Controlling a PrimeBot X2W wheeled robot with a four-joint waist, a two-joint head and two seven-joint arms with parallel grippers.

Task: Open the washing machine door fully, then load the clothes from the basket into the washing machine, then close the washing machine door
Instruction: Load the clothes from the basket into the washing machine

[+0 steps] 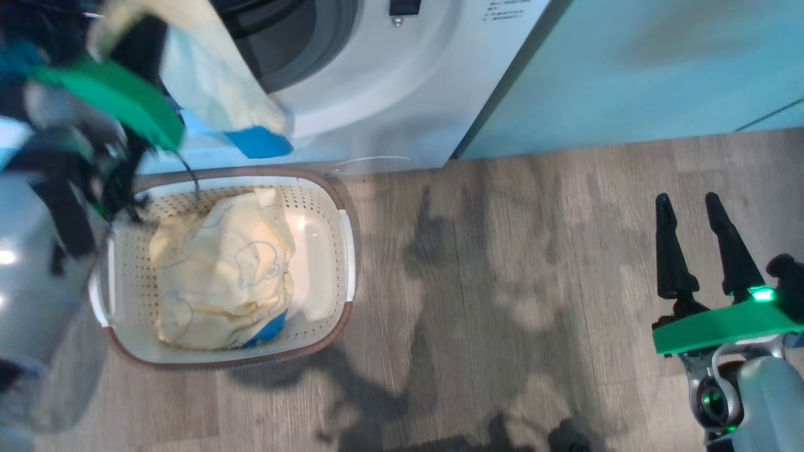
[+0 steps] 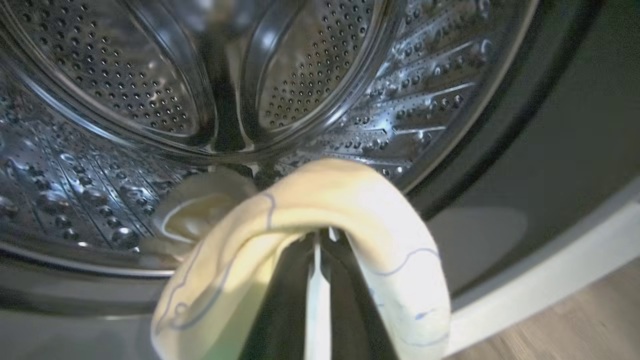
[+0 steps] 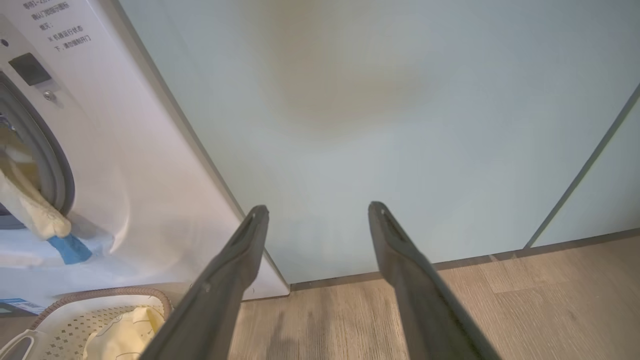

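**Soft cream garment held at the drum mouth; more clothes left in the basket**

The left gripper [image 2: 320,235] is shut on a cream garment [image 2: 350,200], which is draped over both fingers just before the perforated steel drum [image 2: 150,90] of the washing machine [image 1: 389,81]. In the head view its blue hem [image 1: 260,141] hangs below the opening, above the basket [image 1: 264,171]. The right gripper [image 1: 688,198] is seen with its jaws wide apart and nothing between them, well away over the wood floor [image 1: 502,282], facing the pale-green cabinet [image 3: 400,125].

A second cream garment [image 1: 220,270], printed with an outlined elephant, lies crumpled in the basket with a blue piece [image 1: 270,326] at its lower edge.

The cloth is judged light, limp and not fragile. It folds wherever it is pinched, so a raised fold near the middle of the heap is best taken, deep enough that the fabric does not slide out. Trailing ends are likely to catch on the grey rubber ring [image 3: 55,165] and should be carried well inside before release.
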